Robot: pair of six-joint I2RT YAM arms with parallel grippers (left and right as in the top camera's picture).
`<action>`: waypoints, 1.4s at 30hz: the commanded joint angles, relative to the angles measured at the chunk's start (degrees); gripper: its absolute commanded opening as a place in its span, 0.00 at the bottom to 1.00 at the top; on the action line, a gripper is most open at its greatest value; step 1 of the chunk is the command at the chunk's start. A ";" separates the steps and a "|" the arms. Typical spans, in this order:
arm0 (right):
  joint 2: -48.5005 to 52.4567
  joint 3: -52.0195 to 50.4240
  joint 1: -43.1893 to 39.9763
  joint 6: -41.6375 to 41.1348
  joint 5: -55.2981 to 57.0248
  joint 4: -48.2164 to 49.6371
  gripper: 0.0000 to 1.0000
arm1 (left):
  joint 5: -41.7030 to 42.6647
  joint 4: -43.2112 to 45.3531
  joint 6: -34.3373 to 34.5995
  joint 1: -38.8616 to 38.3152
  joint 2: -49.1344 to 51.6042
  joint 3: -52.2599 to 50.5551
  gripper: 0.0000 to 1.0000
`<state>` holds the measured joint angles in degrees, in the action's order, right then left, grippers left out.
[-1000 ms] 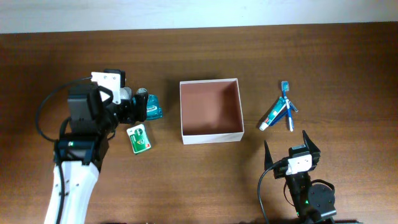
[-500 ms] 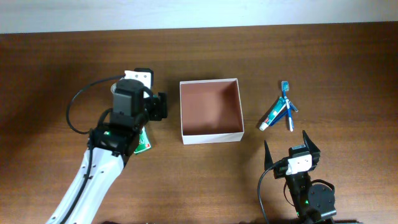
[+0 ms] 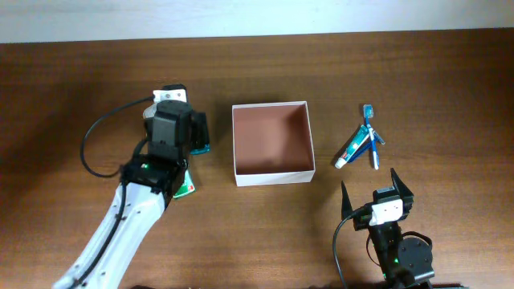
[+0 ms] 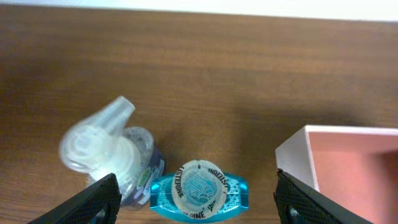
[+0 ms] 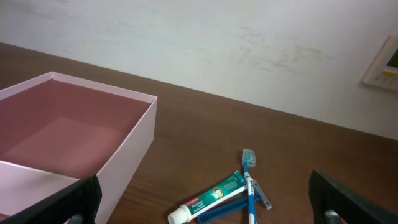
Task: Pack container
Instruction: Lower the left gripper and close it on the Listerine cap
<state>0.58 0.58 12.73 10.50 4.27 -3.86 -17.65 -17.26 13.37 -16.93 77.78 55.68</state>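
Note:
The container (image 3: 271, 173) is a square white box with a pinkish-brown inside, standing mid-table with nothing in it. Its corner shows in the left wrist view (image 4: 298, 152) and its side in the right wrist view (image 5: 127, 155). A teal mouthwash bottle (image 4: 199, 190) stands left of it beside a clear spray bottle (image 4: 109, 152). My left gripper (image 4: 199, 208) is open, its fingers on either side of the teal bottle (image 3: 201, 148), which the wrist (image 3: 198, 132) mostly hides from overhead. My right gripper (image 3: 377, 191) is open and empty near the front edge.
A toothpaste tube (image 3: 350, 150), a blue toothbrush (image 3: 371, 136) and a razor lie together right of the container; the tube (image 5: 211, 196) and brush (image 5: 249, 186) also show in the right wrist view. A green packet (image 3: 183, 185) lies partly under my left arm.
My left arm has swung right, and its gripper now sits over the teal bottle instead of to its left. The right arm has not moved.

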 commanded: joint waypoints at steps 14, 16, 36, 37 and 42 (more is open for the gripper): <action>-0.37 -0.26 -0.37 -0.24 0.31 -0.46 0.99 | -1.20 2.67 0.98 -0.17 4.61 0.72 0.55; -0.37 -0.26 -0.37 -0.24 0.31 -0.44 0.99 | -1.20 2.51 0.96 -0.17 4.61 0.72 0.53; -0.37 -0.26 -0.37 -0.24 0.31 -0.44 0.98 | -1.25 0.13 0.94 -0.17 4.61 0.72 0.42; -0.37 -0.26 -0.37 -0.24 0.31 -0.46 0.99 | -1.25 0.13 0.94 -0.15 4.61 0.72 0.42; -0.37 -0.26 -0.37 -0.24 0.31 -0.44 0.99 | -1.25 0.44 0.94 -0.17 4.61 0.72 0.44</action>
<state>0.58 0.58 12.73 10.52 4.27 -3.86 -18.26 -17.10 14.37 -16.93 82.19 55.68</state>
